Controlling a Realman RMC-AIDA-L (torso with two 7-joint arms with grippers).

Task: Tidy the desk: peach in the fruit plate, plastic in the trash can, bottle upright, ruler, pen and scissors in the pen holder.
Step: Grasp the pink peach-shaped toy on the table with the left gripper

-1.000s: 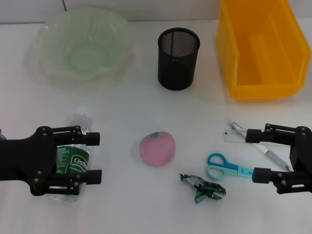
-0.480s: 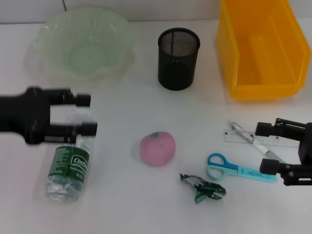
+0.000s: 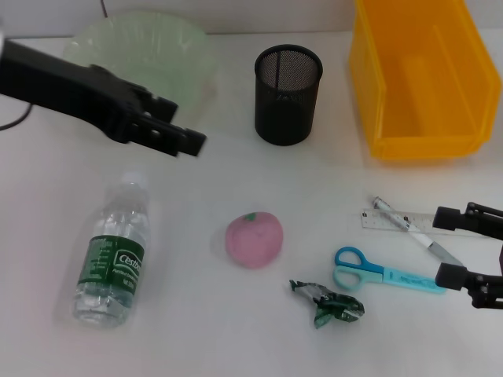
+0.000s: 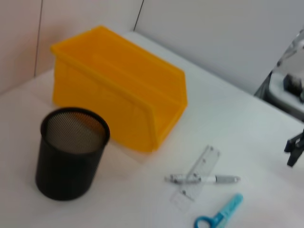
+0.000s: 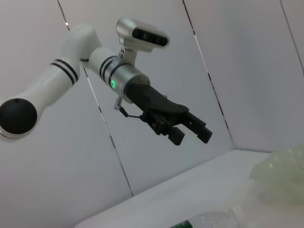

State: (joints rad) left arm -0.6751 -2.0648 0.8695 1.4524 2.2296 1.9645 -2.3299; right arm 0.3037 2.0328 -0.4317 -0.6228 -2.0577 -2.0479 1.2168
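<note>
The left hand is held raised in front of the fruit plate, its fingers parted with nothing between them. The bottle lies on its side on the table, near the peach. The plastic sits just below the scissors. The pen is laid across the ruler. The right hand is seen at the table's right edge beside the scissors' tip, fingers spread and empty. The pen holder and the trash can stand at the back.
</note>
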